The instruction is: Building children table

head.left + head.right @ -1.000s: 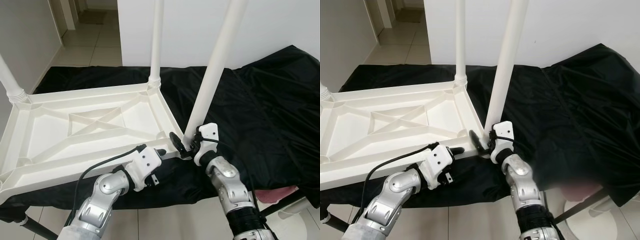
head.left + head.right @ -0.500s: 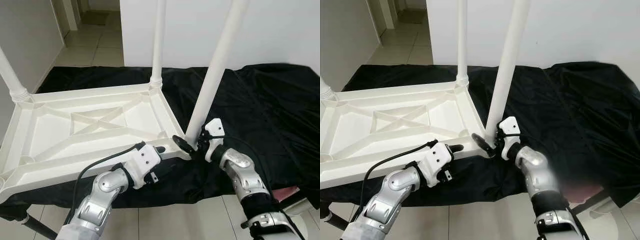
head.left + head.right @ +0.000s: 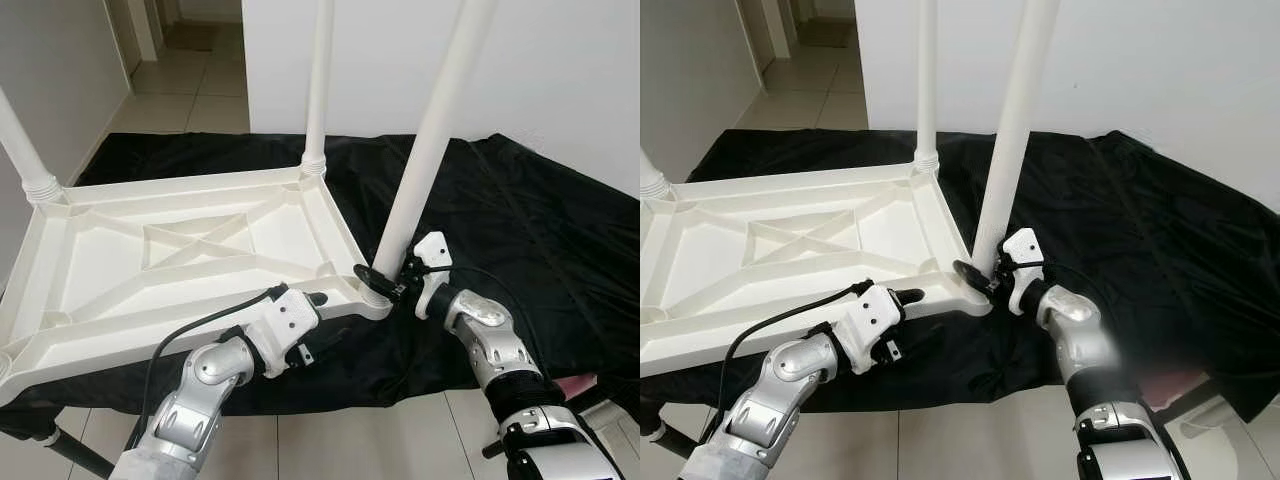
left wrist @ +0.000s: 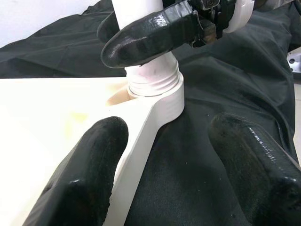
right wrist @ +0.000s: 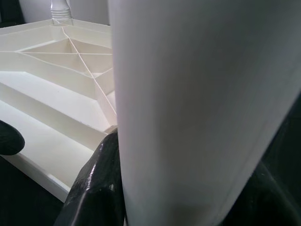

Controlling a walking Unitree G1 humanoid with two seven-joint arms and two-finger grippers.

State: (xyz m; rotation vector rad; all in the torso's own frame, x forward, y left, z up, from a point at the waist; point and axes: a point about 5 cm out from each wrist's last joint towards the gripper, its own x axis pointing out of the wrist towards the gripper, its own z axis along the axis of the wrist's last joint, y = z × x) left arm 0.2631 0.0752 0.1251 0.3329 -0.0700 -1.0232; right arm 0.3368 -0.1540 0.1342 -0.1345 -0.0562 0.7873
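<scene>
- Table top (image 3: 190, 250): in the left eye view it lies upside down, white and ribbed, on a worktop under a black cloth (image 3: 520, 220). Three legs stand up from its corners.
- The near-right leg (image 3: 425, 150) rises steeply, leaning slightly right, its foot in the corner socket (image 3: 372, 300). The right pincer (image 3: 385, 285) clasps it just above the socket and is the farther arm. The left pincer (image 3: 318, 300) sits at the near rim beside that corner.
- Right eye view: same layout; far leg (image 3: 927, 80) upright at the far-right corner.
- Left wrist view: the left pincer's fingers (image 4: 89, 183) are spread, one over the white rim, one over cloth, gripping nothing. Ahead, the leg's threaded collar (image 4: 153, 82) sits in the socket.
- Right wrist view: the leg runs lengthwise between the right pincer's fingers (image 5: 101, 188). Likely next: twisting it home about its long axis.
</scene>
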